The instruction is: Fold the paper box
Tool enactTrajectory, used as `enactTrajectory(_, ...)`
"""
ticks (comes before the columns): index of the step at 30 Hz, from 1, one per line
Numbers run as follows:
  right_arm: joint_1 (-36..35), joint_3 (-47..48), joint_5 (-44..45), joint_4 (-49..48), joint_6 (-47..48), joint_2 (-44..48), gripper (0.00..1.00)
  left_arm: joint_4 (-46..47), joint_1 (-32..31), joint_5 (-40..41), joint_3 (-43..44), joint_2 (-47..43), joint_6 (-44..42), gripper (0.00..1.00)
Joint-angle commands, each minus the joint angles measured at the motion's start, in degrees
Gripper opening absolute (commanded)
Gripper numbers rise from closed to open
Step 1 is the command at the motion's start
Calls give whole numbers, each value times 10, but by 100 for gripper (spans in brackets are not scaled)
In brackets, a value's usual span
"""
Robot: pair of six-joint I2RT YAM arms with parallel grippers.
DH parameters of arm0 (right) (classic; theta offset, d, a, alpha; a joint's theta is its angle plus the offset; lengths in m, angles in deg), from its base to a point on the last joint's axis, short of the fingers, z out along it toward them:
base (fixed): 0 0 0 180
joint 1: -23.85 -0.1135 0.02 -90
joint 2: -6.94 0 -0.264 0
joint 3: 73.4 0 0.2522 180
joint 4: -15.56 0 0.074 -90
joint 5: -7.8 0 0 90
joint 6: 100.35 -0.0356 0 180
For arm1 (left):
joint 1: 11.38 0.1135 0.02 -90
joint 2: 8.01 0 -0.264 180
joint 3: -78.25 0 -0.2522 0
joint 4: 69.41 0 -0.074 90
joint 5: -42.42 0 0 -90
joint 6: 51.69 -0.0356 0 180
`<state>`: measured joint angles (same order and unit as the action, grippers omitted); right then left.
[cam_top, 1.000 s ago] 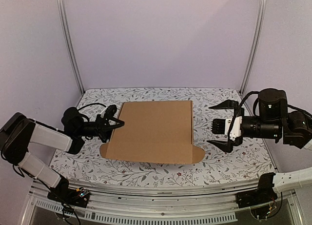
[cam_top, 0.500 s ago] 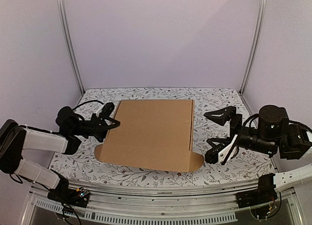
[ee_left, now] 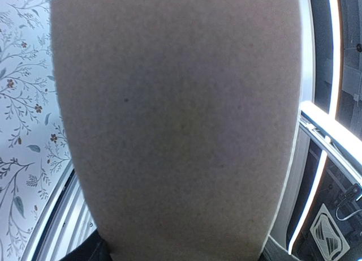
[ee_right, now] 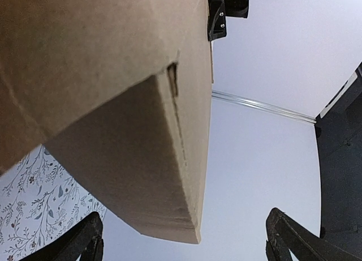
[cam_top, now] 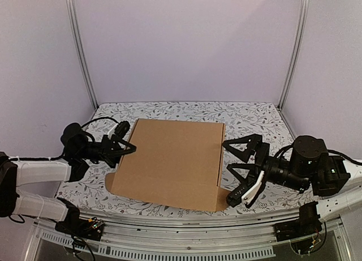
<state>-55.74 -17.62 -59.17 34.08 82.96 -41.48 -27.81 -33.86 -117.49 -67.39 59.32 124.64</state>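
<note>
Black fingers of the right gripper (cam_top: 229, 173) splay wide, grasping nothing, at 4 o'clock of the plain brown paper box (cam_top: 172, 159) held above the table. Only its wrist view shows a slotted side wall. At 9 o'clock the left gripper (cam_top: 130, 139) meets the box's edge. Matte card blankets its camera as it holds the box. The flowered table (cam_top: 254, 116) lies beneath.

Left wrist view. A blurred brown paper box (ee_left: 175, 119) fills the centre from 12 to 6 o'clock. A flowered table (ee_left: 25, 102) shows at 9 o'clock, a pale metal rail (ee_left: 328, 137) at 4 o'clock.
</note>
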Motion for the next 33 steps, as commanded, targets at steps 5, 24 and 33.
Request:
enactTrajectory(5, -15, -3, 14, -42, -2, -33, 99, -85, 0, -11, -1, -52, -49, 31)
enactTrajectory(24, -44, -23, 32, -107, -95, -49, 99, -207, -14, -9, 13, -140, -93, 30)
enactTrajectory(33, -48, -28, 43, -132, -95, -74, 99, -213, -23, -9, 14, -149, -91, 29)
